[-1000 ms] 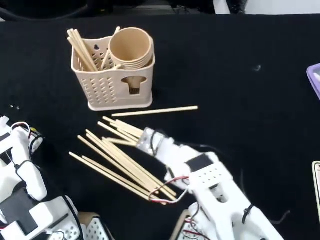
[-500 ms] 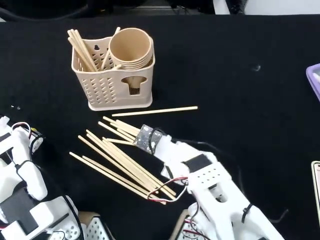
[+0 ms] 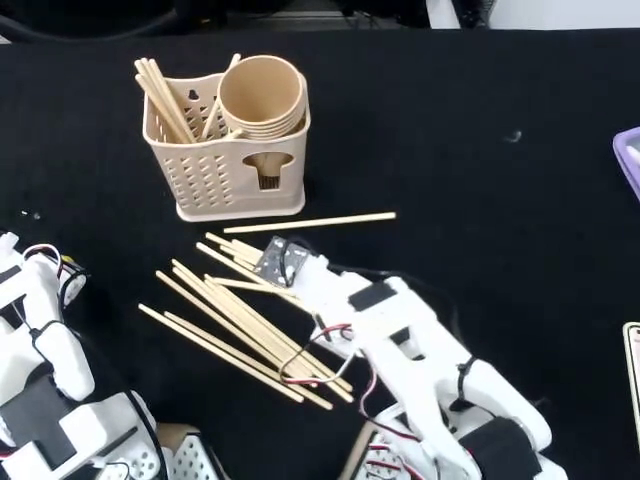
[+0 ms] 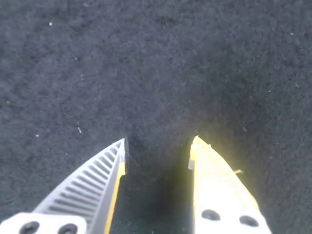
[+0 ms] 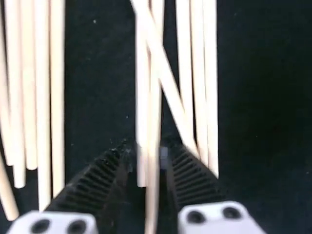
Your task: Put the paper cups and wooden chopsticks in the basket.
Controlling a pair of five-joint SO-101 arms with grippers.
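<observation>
right gripper had slid toward upper left over the crowded wooden chopsticks, pinching two; left gripper gaped empty.

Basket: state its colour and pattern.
Beige basket, walls dotted with small holes; high view shows it best.

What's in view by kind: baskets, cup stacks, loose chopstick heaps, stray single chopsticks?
Basket: 1
Cup stack, standing in the basket: 1
Loose chopstick heap on the table: 1
Stray single chopstick, lying apart between heap and basket: 1
Total: 4
</observation>
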